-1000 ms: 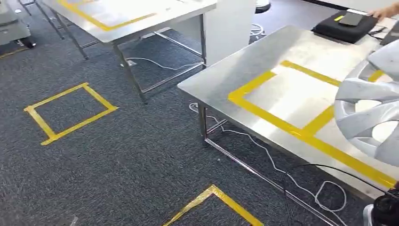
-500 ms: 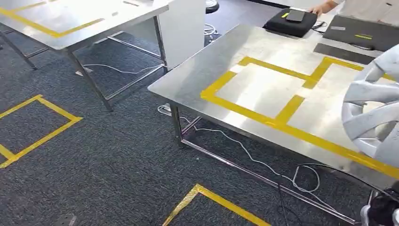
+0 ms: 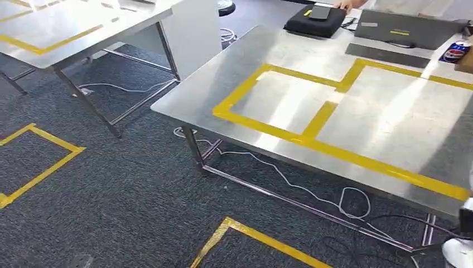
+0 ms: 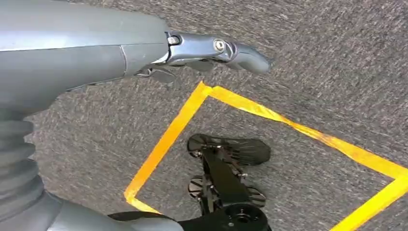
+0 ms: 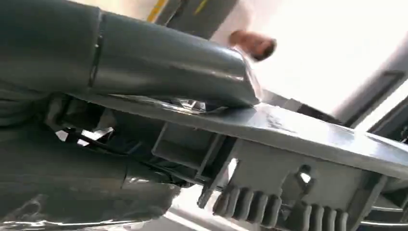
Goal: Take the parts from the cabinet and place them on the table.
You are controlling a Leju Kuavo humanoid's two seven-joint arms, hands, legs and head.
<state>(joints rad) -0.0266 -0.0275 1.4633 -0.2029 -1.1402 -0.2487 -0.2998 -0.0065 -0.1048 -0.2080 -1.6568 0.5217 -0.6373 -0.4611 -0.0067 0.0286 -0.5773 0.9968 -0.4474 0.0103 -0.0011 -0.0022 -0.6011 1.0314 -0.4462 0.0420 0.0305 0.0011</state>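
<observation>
In the right wrist view my right hand (image 5: 144,57) grips a grey plastic part (image 5: 308,137), a ribbed wheel-cover piece. The thick thumb lies across the top of its rim and the darker fingers (image 5: 86,187) curl beneath it. The steel table (image 3: 223,84), marked with yellow tape rectangles (image 3: 321,120), stands ahead and to the right in the head view. My left hand (image 4: 144,53) hangs over the carpet with its fingers (image 4: 231,48) stretched out and nothing in them.
At the table's far end lie a black bag (image 3: 315,22), a laptop (image 3: 401,30) and a drink can (image 3: 456,52), with a person's hand (image 3: 348,4) by the bag. A second steel table (image 3: 83,28) stands left. Cables (image 3: 312,190) trail under the near table.
The camera has turned right, so the table has slid left and fills more of the head view. The silver wheel cover seen at the right edge has passed out of that picture.
</observation>
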